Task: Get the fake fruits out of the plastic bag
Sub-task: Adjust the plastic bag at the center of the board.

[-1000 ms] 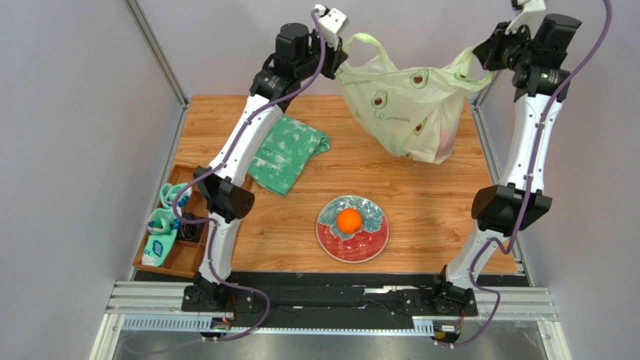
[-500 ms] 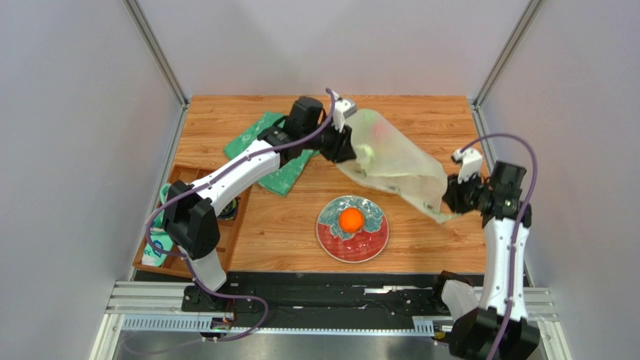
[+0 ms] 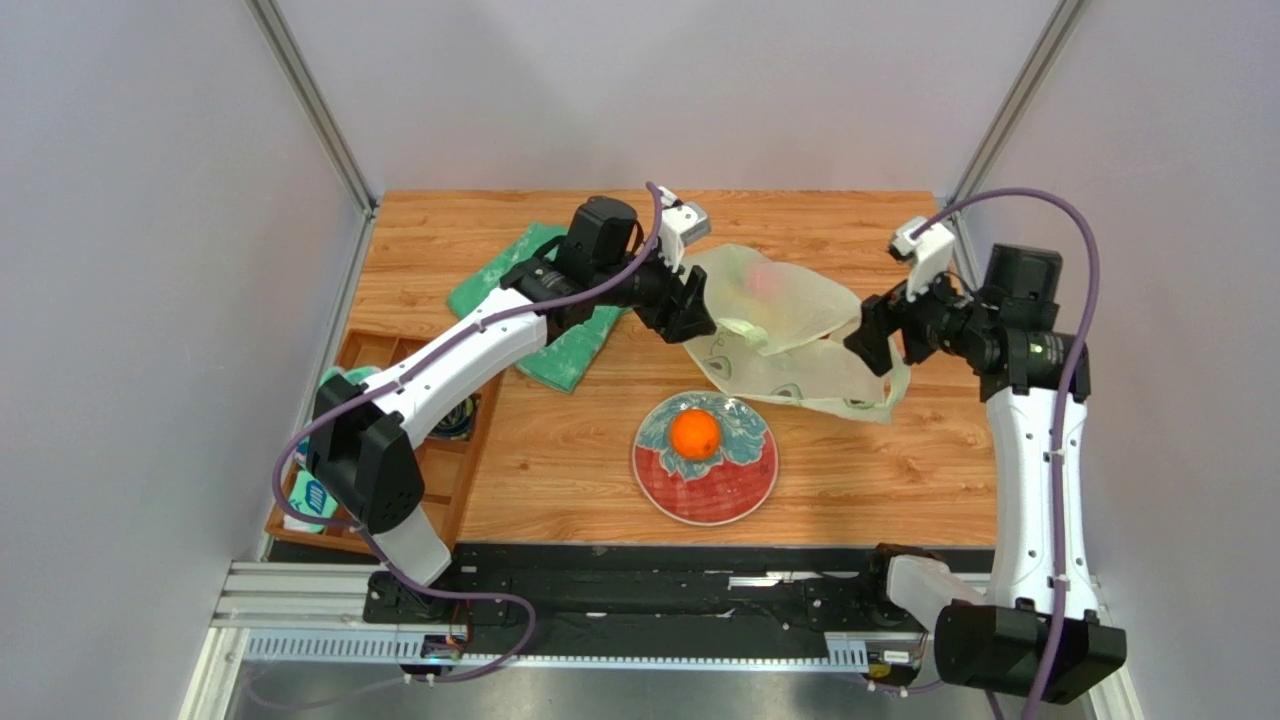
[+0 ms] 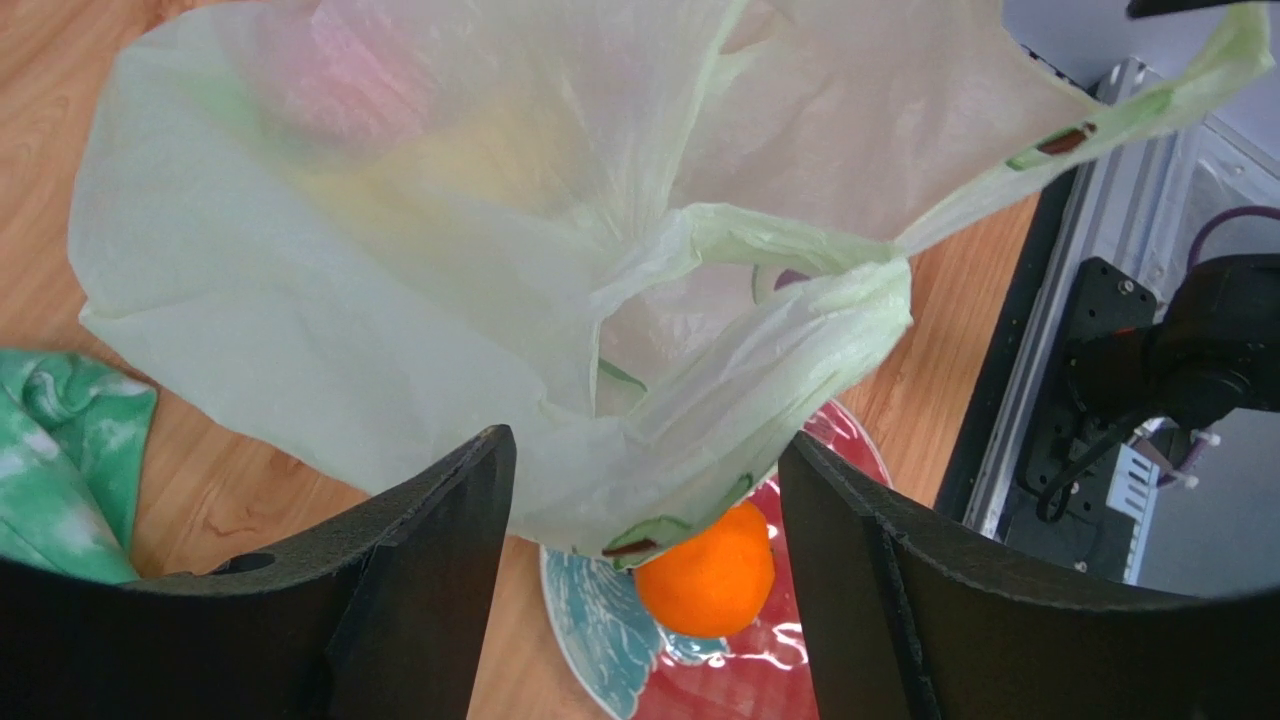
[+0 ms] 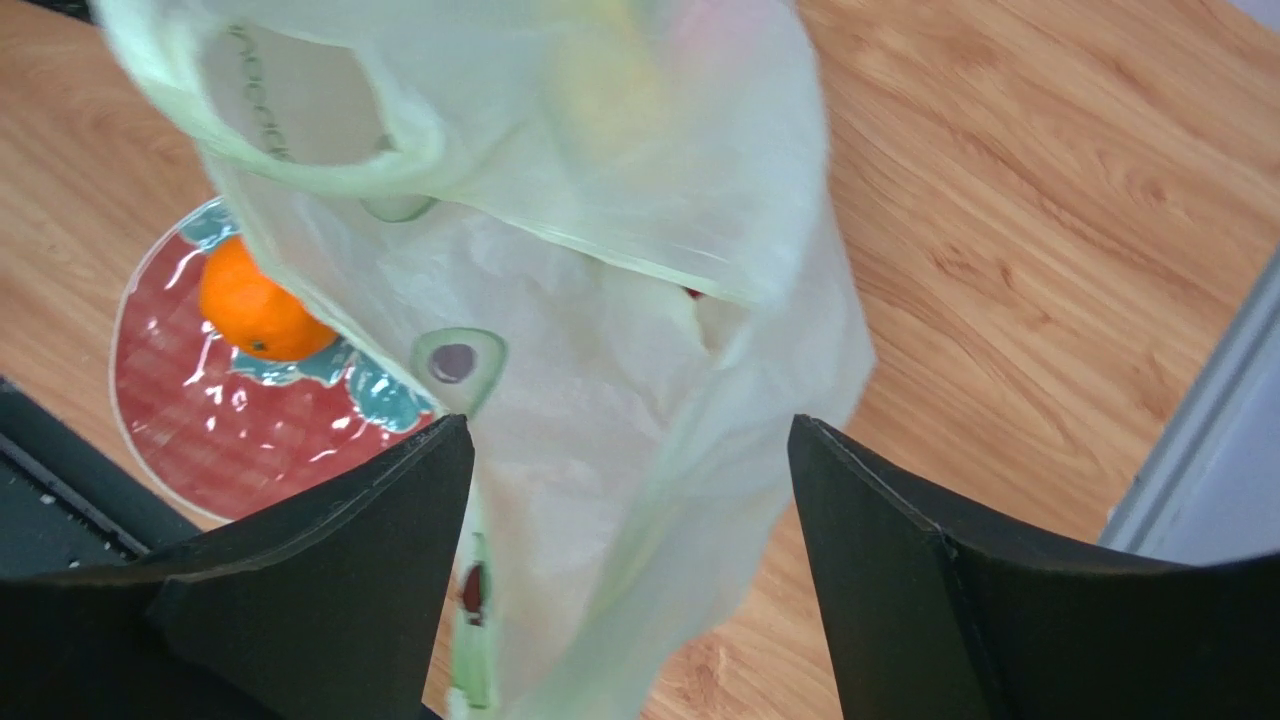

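Note:
The pale yellow-green plastic bag (image 3: 781,323) lies slumped on the wooden table between my two grippers. A reddish fruit (image 3: 769,281) shows faintly through its film, and in the left wrist view there are a pink blur (image 4: 323,83) and a yellowish one (image 4: 496,150). The orange (image 3: 694,435) sits on the red and blue plate (image 3: 744,488) in front of the bag. My left gripper (image 3: 694,308) is open at the bag's left end, nothing between its fingers. At the right end my right gripper (image 3: 872,338) is open too, with nothing between its fingers.
A green-and-white cloth (image 3: 564,300) lies left of the bag under the left arm. A wooden tray (image 3: 376,518) with small items sits at the table's left edge. Metal frame posts stand at the back corners.
Both arms came down from holding the bag up by its handles. The bag dropped onto the table and flattened. Both grippers went from shut to open and let the handles go.

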You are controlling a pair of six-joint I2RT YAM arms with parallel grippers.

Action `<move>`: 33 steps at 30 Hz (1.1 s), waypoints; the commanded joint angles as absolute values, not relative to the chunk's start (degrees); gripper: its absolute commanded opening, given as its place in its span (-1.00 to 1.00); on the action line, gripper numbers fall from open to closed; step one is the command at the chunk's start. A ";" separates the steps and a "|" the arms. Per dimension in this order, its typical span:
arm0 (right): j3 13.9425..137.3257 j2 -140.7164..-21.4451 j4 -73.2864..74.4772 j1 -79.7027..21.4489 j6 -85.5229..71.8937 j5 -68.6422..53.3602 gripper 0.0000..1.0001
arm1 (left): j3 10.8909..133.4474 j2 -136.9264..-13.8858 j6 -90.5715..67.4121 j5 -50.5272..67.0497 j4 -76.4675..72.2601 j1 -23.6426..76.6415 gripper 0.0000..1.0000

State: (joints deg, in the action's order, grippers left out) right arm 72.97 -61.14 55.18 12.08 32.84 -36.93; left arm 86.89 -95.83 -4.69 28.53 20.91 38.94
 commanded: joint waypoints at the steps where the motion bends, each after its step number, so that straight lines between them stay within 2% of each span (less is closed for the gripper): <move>1: 77.25 -61.87 56.60 1.18 34.10 -37.09 0.66 | 88.59 -92.73 -0.09 32.34 20.57 39.28 0.50; 5: 78.31 -63.28 56.69 -5.61 34.36 -36.04 0.62 | 89.21 -93.25 -0.09 32.26 20.48 39.90 0.51; 7: 77.26 -65.21 57.22 -6.06 35.07 -35.69 0.50 | 89.65 -94.30 1.04 32.34 20.48 40.34 0.51; 11: 78.92 -66.71 57.92 -6.07 34.81 -34.28 0.41 | 91.93 -94.75 2.80 34.01 21.79 40.96 0.53; 12: 79.53 -66.45 57.83 -6.06 34.54 -34.36 0.41 | 92.02 -94.22 3.94 33.49 22.23 41.39 0.96; 13: 80.41 -66.18 57.48 -6.15 33.93 -34.28 0.41 | 92.11 -93.09 5.52 32.36 22.32 41.74 0.99; 18: 79.11 -61.71 54.50 -6.06 30.77 -31.82 0.43 | 96.49 -93.34 18.70 28.74 24.34 43.59 0.99; 27: 77.25 -57.92 52.29 -3.34 25.32 -27.33 0.47 | 106.95 -103.25 48.31 23.04 36.19 52.37 0.98; 31: 77.78 -58.01 52.29 -1.24 23.64 -27.51 0.47 | 111.43 -107.74 57.02 20.40 42.53 54.84 0.93; 33: 77.96 -58.01 51.86 -0.79 23.12 -27.60 0.47 | 112.67 -110.55 58.18 16.97 43.86 55.98 0.80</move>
State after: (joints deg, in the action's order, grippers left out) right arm 77.03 -58.24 54.50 -1.87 26.26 -28.36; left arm 109.23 -106.34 47.35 22.04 36.95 54.37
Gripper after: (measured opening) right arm 0.735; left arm 0.940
